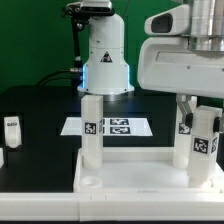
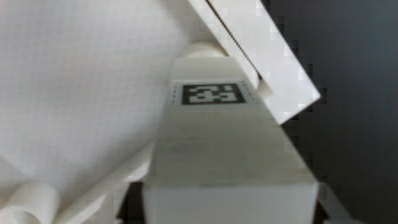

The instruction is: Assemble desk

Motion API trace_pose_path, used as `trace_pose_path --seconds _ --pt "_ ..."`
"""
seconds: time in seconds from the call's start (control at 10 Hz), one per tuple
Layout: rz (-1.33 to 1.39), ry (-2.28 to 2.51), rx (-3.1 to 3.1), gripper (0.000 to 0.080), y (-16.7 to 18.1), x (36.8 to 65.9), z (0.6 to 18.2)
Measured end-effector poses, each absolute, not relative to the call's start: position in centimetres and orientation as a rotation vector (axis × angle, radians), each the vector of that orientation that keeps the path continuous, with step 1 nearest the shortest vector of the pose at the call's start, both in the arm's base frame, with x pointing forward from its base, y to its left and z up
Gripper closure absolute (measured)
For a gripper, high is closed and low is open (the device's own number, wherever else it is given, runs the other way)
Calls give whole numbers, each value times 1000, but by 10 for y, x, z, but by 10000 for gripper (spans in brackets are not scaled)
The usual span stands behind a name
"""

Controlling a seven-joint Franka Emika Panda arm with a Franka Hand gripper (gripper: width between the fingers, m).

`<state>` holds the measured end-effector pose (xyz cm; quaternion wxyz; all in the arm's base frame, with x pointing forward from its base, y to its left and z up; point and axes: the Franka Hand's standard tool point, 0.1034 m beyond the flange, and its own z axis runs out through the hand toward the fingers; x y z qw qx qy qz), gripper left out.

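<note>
The rimmed panel [image 1: 140, 172] is laid flat on the black desk [image 1: 40, 110], in front of the marker board [image 1: 115, 127]. One tagged leg [image 1: 92, 125] is stood upright on the panel's end at the exterior view's left. A second leg [image 1: 205, 148] [image 2: 222, 150] is seen upright at the opposite end, its top flanked by the end effector [image 1: 200, 115]. It is actually clenched. A loose leg [image 1: 12, 128] is left on the desk, well apart, at the exterior view's left.
</note>
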<state>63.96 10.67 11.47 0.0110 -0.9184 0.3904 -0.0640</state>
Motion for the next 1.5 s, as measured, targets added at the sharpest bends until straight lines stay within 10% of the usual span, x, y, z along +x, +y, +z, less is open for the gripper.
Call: trace_pose_path --seconds 0.6,1.0,1.5 --pt "-69 2009 -2241 514 100 638 113" --pt "-134 1181 -2863 175 113 637 118" --pt "-166 413 -3098 150 109 640 122"
